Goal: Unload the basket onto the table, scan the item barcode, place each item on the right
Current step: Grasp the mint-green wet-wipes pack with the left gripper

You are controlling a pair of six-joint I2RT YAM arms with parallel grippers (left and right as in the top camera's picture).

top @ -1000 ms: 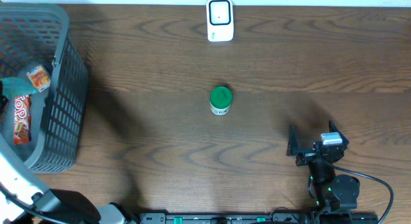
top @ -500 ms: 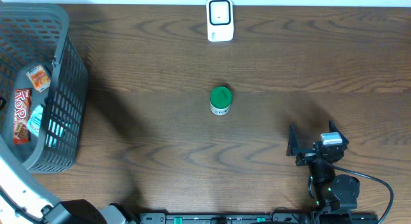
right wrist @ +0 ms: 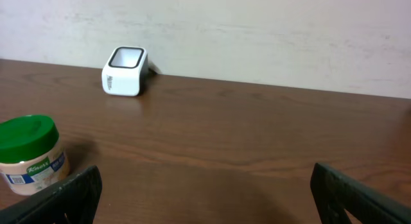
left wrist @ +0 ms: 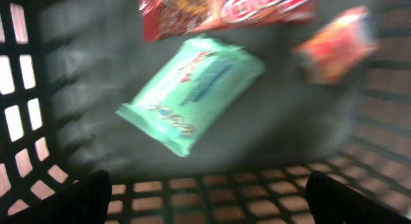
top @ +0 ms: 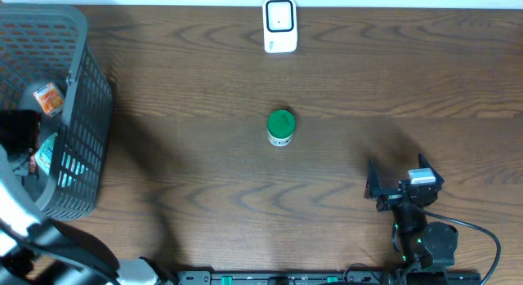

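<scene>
Left fingers (left wrist: 80, 201): spread wide, one in each lower corner of the wrist view, nothing betw. them. They hang inside the basket (top: 86, 105), over its floor.
Right fingers (right wrist: 64, 198): wide open too, empty. Lower right of the overhead view, well apart from everything.
Item: prob. the teal pack (left wrist: 192, 92), centre of the left wrist view, flat and slanted on the basket floor under the left fingers. Not certain, since a jar (top: 280, 127) also stands alone mid-counter (top: 204, 179).
Item looks: soft flat pouch, teal w/ white and blue print. View is blurred; no barcode seen on the up side.
Neighbours: red wrapper (left wrist: 225, 9) at the top edge, close to the pack, contact can't be told. Orange packet (left wrist: 337, 44) upper right, apart.
Scanner (top: 279, 25): top centre of the overhead view, well apart from the basket.
Risk 1: the soft pouch could buckle or slip if pinched at one end.
Risk 2: the fingers could take the red wrapper along, or snag the basket mesh on the way up.
Risk 3: the code is likely on the hidden face, so the wrong side shown to the scanner gives no read.
</scene>
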